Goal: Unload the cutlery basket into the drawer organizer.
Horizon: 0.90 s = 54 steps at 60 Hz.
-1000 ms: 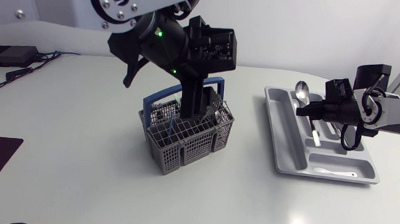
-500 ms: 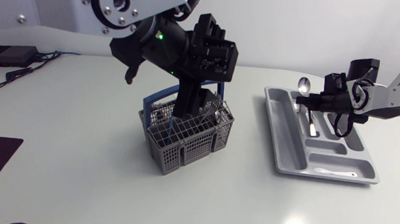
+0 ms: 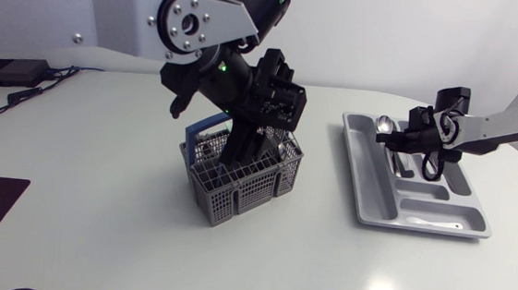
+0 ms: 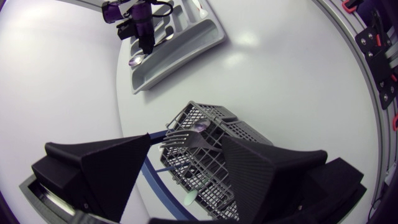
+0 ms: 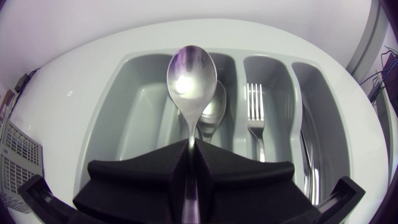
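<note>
Steel spoon (image 5: 191,71), pinched by its handle in the right gripper (image 5: 190,149), hangs over the organizer (image 5: 137,118) at the right edge of the worktop (image 3: 99,179), lengthwise parallel to another spoon (image 5: 214,112) lying inside. The left gripper (image 4: 186,158) gapes wide around a fork (image 4: 186,140) in the basket (image 4: 249,134).

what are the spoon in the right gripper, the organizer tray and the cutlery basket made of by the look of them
The spoon: polished metal, probably stainless steel; its bowl is mirror-bright with glare. The drawer organizer: likely moulded plastic, smooth satin grey, rounded compartment walls. The cutlery basket: probably plastic too, matte grey grid walls, with a blue handle.
</note>
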Motion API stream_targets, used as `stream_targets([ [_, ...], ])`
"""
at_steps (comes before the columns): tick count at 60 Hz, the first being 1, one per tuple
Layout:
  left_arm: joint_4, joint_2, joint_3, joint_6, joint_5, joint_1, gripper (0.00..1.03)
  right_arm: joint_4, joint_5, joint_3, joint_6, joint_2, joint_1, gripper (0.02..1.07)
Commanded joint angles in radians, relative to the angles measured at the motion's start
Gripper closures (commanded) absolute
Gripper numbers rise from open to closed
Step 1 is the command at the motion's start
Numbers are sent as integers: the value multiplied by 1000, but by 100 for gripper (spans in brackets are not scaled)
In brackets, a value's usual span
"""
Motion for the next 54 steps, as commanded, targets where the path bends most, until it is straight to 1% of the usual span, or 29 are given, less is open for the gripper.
stream_targets([
  [1, -15, 42, 32, 38, 3, -3, 7, -16, 5, 20, 29, 22, -9, 89],
  [2, -16, 45, 34, 40, 3, -3, 7, -16, 5, 18, 29, 21, -9, 87],
  [4, -16, 53, 37, 43, 3, -4, 7, -16, 5, 12, 29, 14, -12, 80],
  [9, -19, 71, 52, 54, -2, -6, 9, -16, 2, -9, 27, -12, -15, 55],
  [13, -22, 85, 66, 61, -16, -9, 10, -13, -7, -41, 24, -47, -15, 40],
  [17, -30, 97, 81, 73, -23, -7, 12, -10, -14, -80, 10, -93, -14, 28],
  [20, -36, 108, 97, 78, -27, -7, 12, -3, -18, -112, -5, -128, -11, 24],
  [24, -51, 125, 126, 89, -30, -4, 18, 20, -22, -169, -22, -190, -5, 23],
  [29, -67, 142, 156, 95, -36, -3, 22, 23, -31, -218, -42, -243, 0, 23],
  [36, -88, 168, 195, 118, -50, -3, 36, 34, -53, -287, -60, -321, 1, 23],
  [41, -107, 182, 215, 129, -54, -1, 43, 33, -68, -318, -67, -361, 1, 23],
  [45, -127, 196, 230, 136, -66, 2, 45, 34, -71, -342, -73, -392, 5, 23],
  [48, -139, 202, 239, 144, -71, 4, 48, 34, -80, -357, -74, -412, 6, 23],
  [51, -142, 206, 242, 147, -76, 7, 49, 34, -87, -371, -74, -427, 8, 23],
  [54, -154, 214, 253, 153, -76, 7, 58, 34, -91, -384, -76, -446, 11, 23],
])
